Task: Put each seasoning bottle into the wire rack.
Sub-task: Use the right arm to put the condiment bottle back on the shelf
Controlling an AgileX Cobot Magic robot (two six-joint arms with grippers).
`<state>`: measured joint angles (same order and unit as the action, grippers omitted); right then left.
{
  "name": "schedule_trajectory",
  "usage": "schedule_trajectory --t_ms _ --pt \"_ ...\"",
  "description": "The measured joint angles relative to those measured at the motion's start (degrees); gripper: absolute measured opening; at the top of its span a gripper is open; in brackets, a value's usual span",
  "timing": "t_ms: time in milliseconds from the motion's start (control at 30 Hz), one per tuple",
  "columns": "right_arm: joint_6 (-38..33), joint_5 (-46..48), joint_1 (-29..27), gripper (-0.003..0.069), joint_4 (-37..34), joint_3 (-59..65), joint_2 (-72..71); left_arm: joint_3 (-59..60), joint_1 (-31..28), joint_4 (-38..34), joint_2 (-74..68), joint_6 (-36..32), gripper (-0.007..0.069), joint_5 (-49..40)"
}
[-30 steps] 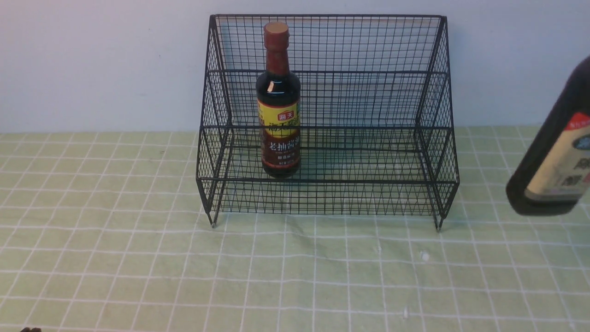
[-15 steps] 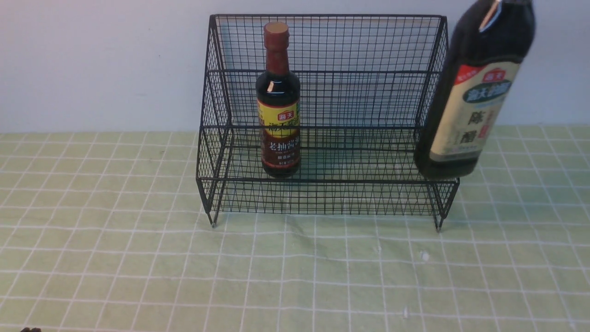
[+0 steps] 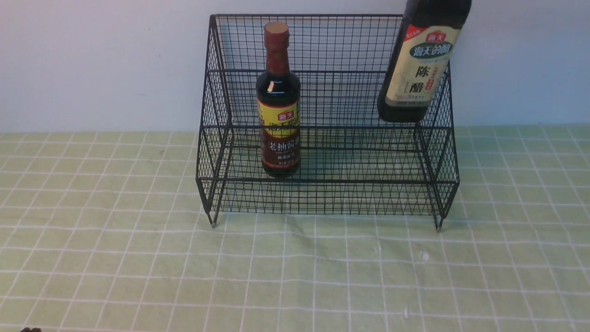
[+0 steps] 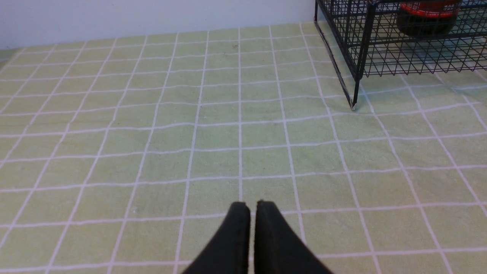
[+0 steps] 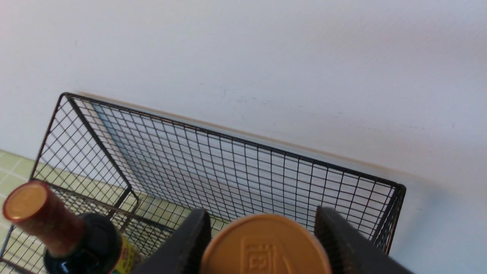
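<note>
The black wire rack (image 3: pixel 327 193) stands against the wall. The slim bottle (image 3: pixel 278 106) with a red-brown neck stands upright in its lower tier at the left; it also shows in the right wrist view (image 5: pixel 57 232) and the left wrist view (image 4: pixel 426 19). The larger bottle (image 3: pixel 419 64) with a cream label hangs tilted in the air above the rack's right side. My right gripper (image 5: pixel 262 224) is shut on it, fingers either side below its tan cap (image 5: pixel 266 247). My left gripper (image 4: pixel 252 207) is shut and empty, low over the cloth, left of the rack (image 4: pixel 380 49).
A pale green checked cloth (image 3: pixel 295 276) covers the table. A plain white wall (image 3: pixel 92 64) rises right behind the rack. The rack's tall sloped sides and stepped front rails stand around the slim bottle.
The larger bottle has moved from the right edge of the view leftward and upward, from beside the rack to above its right side. The left gripper has not moved.
</note>
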<state>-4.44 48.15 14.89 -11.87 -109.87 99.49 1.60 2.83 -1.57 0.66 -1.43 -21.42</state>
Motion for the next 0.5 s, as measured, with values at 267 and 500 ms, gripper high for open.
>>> schedule_trajectory --t_ms 267,500 --pt "0.62 0.47 0.00 0.0325 1.28 0.00 5.09 0.00 0.00 0.00 0.00 0.00 0.0003 0.00" --pt "0.79 6.20 0.00 0.0325 1.28 0.00 9.64 0.00 0.00 0.00 0.00 0.00 0.0003 -0.07"
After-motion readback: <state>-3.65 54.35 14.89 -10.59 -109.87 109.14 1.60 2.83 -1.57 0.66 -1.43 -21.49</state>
